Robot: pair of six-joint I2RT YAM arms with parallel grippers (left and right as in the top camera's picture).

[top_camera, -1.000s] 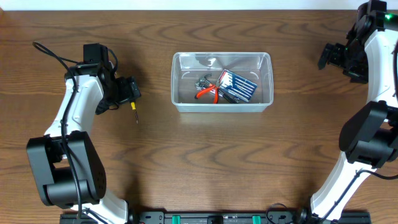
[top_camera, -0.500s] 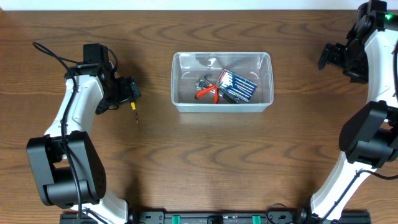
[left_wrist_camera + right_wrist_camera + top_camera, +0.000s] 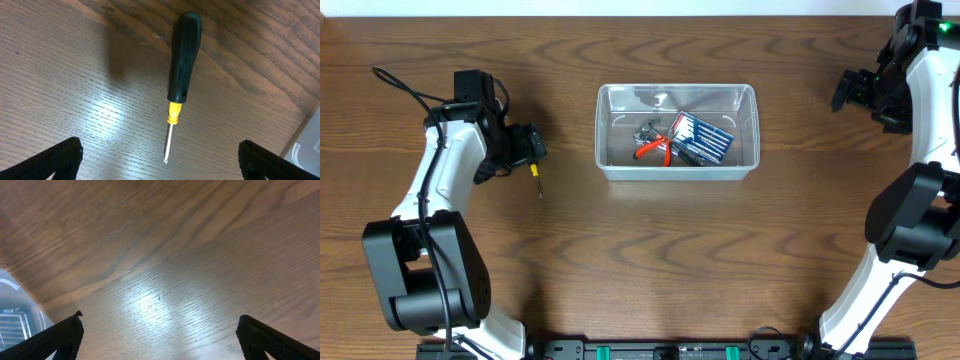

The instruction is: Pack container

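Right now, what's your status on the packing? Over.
Both open, empty: left gripper over black-and-yellow screwdriver on wooden table, right gripper over bare wood. Clear plastic rectangular container holds red-handled pliers. Nothing between screwdriver and container.

The dark brown wood-grain surface (image 3: pixel 650 260) carries two things directly. A clear, translucent plastic rectangular container with rounded corners and a rim (image 3: pixel 603 130) sits flat near the middle, somewhat toward the far edge. Well apart to its left, a small screwdriver with a black handle, yellow collar and thin metal shaft (image 3: pixel 183 55) lies flat on the wood, tip toward the near edge.
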